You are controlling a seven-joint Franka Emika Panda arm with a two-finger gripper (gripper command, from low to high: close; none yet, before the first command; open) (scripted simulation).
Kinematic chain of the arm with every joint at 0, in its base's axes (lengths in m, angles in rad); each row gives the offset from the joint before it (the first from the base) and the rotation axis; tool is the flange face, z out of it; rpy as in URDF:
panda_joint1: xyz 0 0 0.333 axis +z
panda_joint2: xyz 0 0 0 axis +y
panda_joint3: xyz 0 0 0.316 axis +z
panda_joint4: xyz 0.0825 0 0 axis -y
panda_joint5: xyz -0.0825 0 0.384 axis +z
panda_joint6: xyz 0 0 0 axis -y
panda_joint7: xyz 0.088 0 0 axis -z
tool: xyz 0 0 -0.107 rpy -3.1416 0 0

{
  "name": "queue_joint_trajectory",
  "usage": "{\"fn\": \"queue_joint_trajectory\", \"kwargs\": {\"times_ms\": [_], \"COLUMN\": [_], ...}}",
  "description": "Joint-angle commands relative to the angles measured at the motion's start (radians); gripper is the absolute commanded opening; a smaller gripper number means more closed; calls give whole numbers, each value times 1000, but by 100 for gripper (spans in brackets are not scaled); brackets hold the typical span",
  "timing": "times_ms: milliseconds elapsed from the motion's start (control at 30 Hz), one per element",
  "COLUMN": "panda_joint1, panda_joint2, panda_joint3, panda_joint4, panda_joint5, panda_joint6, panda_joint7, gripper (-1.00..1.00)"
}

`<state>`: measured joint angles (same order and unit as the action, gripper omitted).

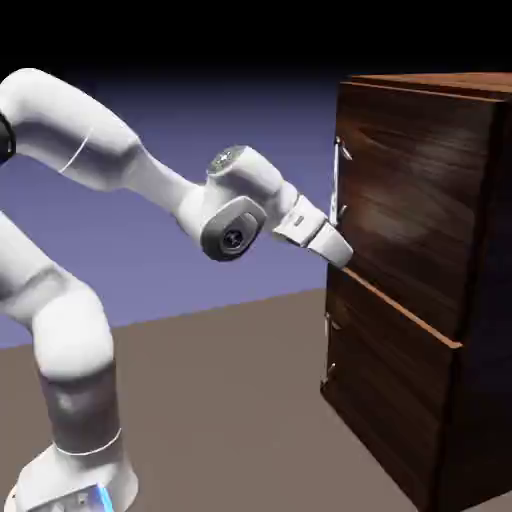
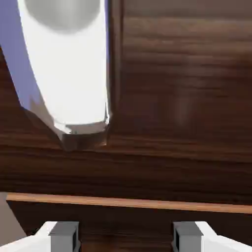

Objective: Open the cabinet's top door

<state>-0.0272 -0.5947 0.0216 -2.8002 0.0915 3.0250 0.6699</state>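
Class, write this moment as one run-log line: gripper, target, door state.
gripper: open, empty, at the top door's lower edge | target: handle, above the gripper, not grasped | top door: shut | cabinet: upright

The white arm [image 1: 90,150] rises from the lower left of the frame and bends toward the right, where the cabinet [image 1: 470,300] fills the right side. The tool [image 1: 338,250] sits at centre right, at the lower edge of the top door [image 1: 410,200], just under the silver handle [image 1: 338,180]. The lower door [image 1: 385,380] sits beneath, above the brown worktop [image 1: 230,420].
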Motion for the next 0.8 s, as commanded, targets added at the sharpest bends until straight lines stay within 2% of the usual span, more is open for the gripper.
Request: {"fn": "queue_joint_trajectory", "kwargs": {"times_ms": [0, 767], "panda_joint1": [-22, -328], "panda_joint2": [-13, -250], "panda_joint3": [6, 358], "panda_joint4": [6, 58], "panda_joint5": [43, 1044], "panda_joint6": [-6, -116], "panda_joint7": [-35, -728], "gripper": [0, 0]}}
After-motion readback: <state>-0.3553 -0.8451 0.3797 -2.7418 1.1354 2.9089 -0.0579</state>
